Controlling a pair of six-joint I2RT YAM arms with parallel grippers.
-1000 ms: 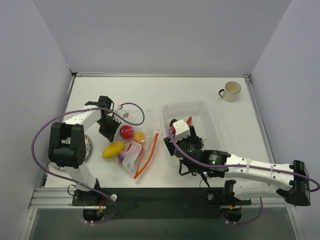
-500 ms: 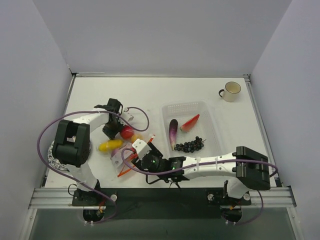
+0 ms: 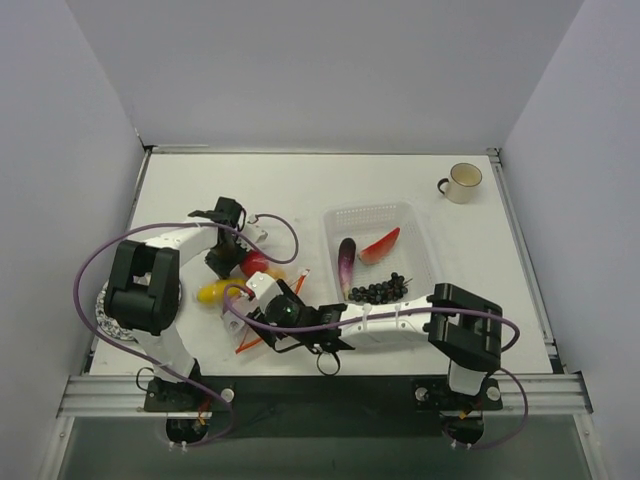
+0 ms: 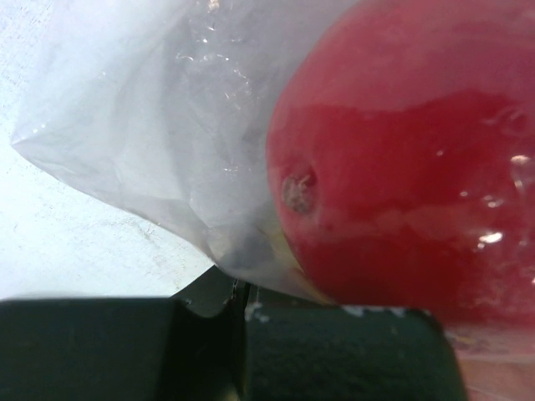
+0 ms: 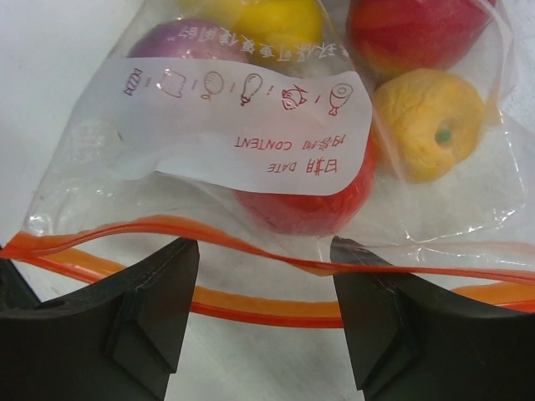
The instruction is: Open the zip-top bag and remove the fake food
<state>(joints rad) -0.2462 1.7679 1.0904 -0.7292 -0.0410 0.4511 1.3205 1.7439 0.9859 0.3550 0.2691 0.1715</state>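
The zip-top bag lies left of centre on the table, its mouth parted into two orange-red strips. Inside show a red round fruit, a yellow lemon-like piece, a red piece and a purple one. My right gripper is open, both fingers between the two strips; from above it covers the bag. My left gripper is shut on the bag's plastic beside the red fruit, at the bag's far end. A yellow piece shows beside it.
A white mesh basket stands right of the bag, holding a purple eggplant, a red chili and dark grapes. A cream mug stands at the far right. Purple cables loop round both arms.
My right arm has swung left from the basket, leaving eggplant, chili and grapes there, and now sits over the bag's mouth. My left gripper barely moved, still on the bag's far end.
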